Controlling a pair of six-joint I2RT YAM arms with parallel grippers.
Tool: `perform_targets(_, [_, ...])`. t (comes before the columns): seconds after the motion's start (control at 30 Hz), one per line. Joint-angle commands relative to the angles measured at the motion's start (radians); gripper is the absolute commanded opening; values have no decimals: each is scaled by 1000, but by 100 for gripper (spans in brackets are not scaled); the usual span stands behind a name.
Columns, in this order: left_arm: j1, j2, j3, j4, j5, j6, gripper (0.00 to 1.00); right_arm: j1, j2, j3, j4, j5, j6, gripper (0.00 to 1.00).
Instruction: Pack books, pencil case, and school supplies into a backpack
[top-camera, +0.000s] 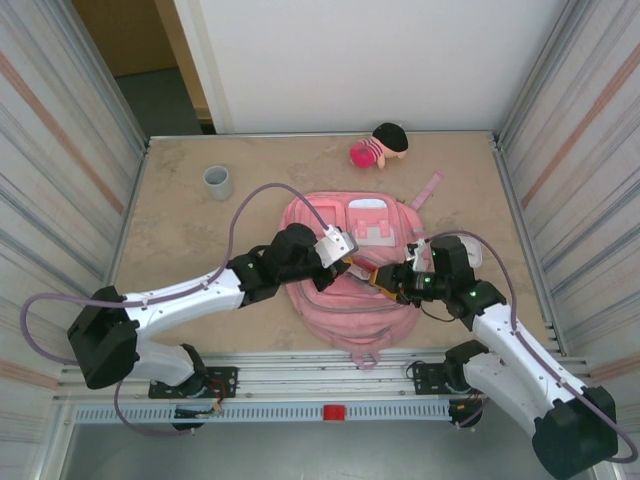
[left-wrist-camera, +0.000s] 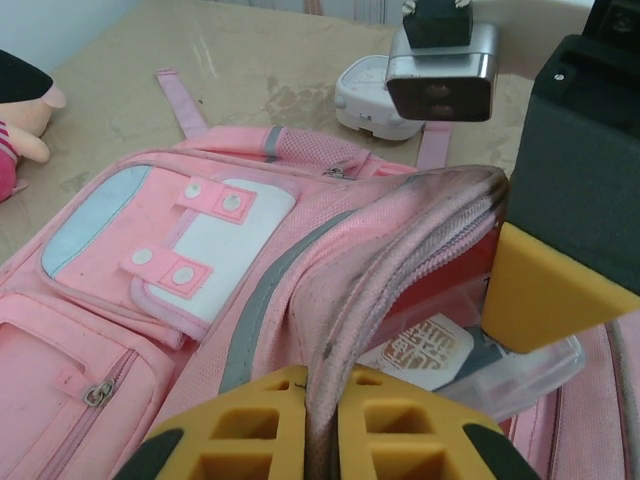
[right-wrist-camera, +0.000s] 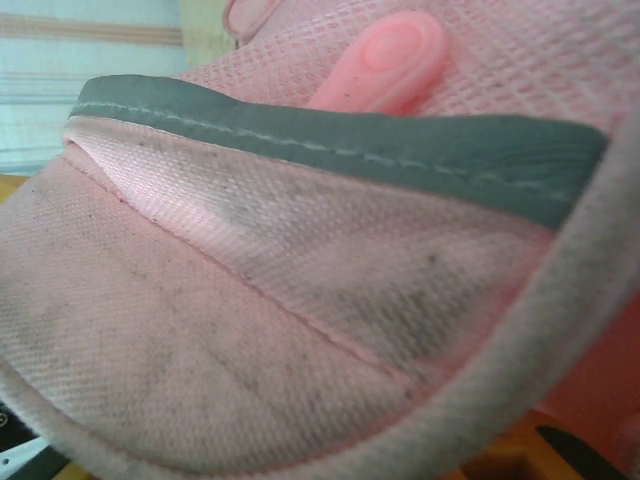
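Currently, lower centre of the left wrist view: left gripper (left-wrist-camera: 322, 405) pinched shut on the backpack (left-wrist-camera: 200, 250) mouth rim, propping it open. Just beyond, right of centre: clear plastic pencil case, white label up, inside that mouth, just under the right gripper (top-camera: 385, 277), whose grip I cannot make out. I judge the right arm nearer; the pencil case's long axis I cannot tell.

Desk (top-camera: 180, 230): beige marbled top, evenly lit.
Side walls (top-camera: 60, 130): ribbed striped panels on both sides.
Back wall (top-camera: 370, 60): plain white.
Far left corner: brown door (top-camera: 125, 35), grey floor (top-camera: 165, 100).
Near edge: slotted metal rail (top-camera: 330, 385).
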Motion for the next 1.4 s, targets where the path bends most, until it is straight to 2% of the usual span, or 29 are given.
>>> perform_targets(0.0, [0, -63, 4, 110, 12, -17, 5, -9, -29, 21, -45, 11, -28, 33])
perform_targets(0.4, [1, -65, -7, 118, 11, -35, 6, -35, -132, 28, -34, 123, 11, 43])
perform_targets(0.57, [2, -64, -7, 113, 3, -36, 7, -37, -200, 67, -87, 119, -24, 53])
perform_targets(0.7, [2, -63, -7, 119, 10, -40, 7, -37, -211, 130, -150, 118, -98, 56])
perform_targets(0.83, [2, -66, -7, 120, 17, -44, 8, -37, -225, 193, -216, 201, -223, 58])
perform_targets(0.93, [3, -70, -5, 117, 25, -50, 9, -38, -232, 188, -184, 231, -228, 65])
perform_targets(1.07, [3, -73, -9, 128, 13, -56, 10, -36, -187, 151, -30, 107, -147, 68])
perform_targets(1.13, [3, -70, -4, 132, 15, -58, 10, -25, -187, 146, -7, 113, -149, 69])
perform_targets(1.27, [7, -59, -1, 137, 30, -63, 10, -12, -245, 186, -63, 224, -321, 72])
perform_targets(1.37, [9, -59, 0, 137, 49, -71, 10, -12, -287, 165, 9, 183, -437, 82])
